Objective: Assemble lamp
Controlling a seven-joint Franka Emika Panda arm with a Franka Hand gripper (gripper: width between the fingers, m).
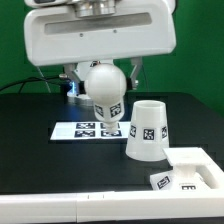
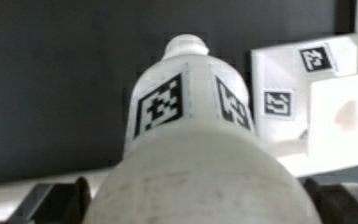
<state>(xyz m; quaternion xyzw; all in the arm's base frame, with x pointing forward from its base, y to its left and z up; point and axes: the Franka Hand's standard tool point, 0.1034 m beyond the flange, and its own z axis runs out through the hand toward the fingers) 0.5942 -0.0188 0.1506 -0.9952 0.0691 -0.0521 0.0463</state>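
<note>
Wide end of bulb (image 2: 190, 150) — blurred, cropped; jaws mostly hidden.

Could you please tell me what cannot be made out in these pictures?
- Exterior view: the gripper's fingertips, mostly hidden behind the bulb.
- Wrist view: the table below, blocked by the bulb.
- Wrist view: white parts beyond the bulb, cut off by the edge; which ones is unclear.

One bulb (image 1: 104, 88), one shade (image 1: 146, 130), one base (image 1: 198, 170)

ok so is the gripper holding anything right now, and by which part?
Yes. The gripper is shut on the bulb, with a finger on either side of its round head. The bulb's tagged stem points down over the bare table.
</note>
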